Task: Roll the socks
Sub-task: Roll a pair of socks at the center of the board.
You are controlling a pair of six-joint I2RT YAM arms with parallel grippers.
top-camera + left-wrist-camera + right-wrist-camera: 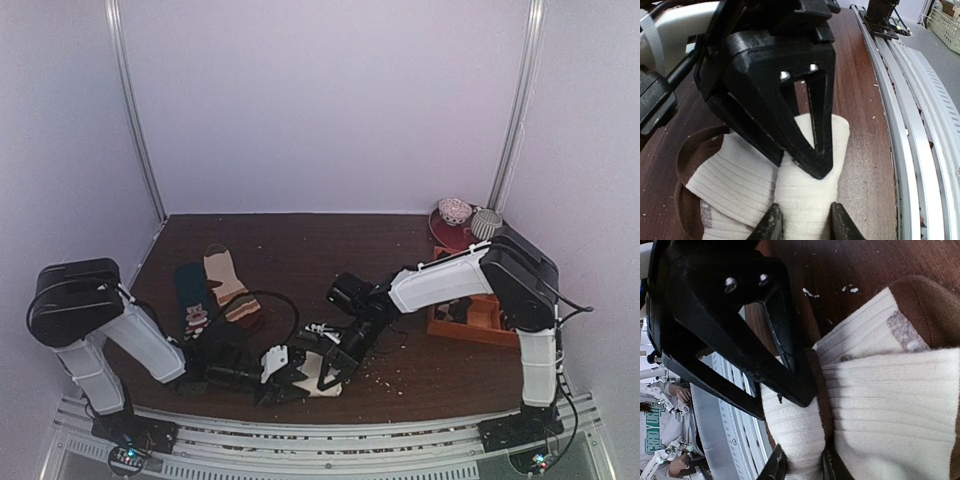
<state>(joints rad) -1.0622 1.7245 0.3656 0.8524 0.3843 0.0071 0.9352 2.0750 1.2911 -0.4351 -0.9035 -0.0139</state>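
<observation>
The socks (740,185) lie bunched at the near middle of the dark wood-grain table (330,250), which is flecked with pale crumbs, just beyond the metal rail (330,430) along its near edge. The left gripper (802,222) and the right gripper (802,465) meet there, each closed down on a fold of cream ribbed fabric. Plain white walls (330,100) enclose the table, with a teal sock (192,300) and a striped sock (228,280) at left and an orange tray (470,333) at right.

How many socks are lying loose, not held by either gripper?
2: a dark teal sock and a tan striped sock beside it, left of centre; more may be hidden.
</observation>
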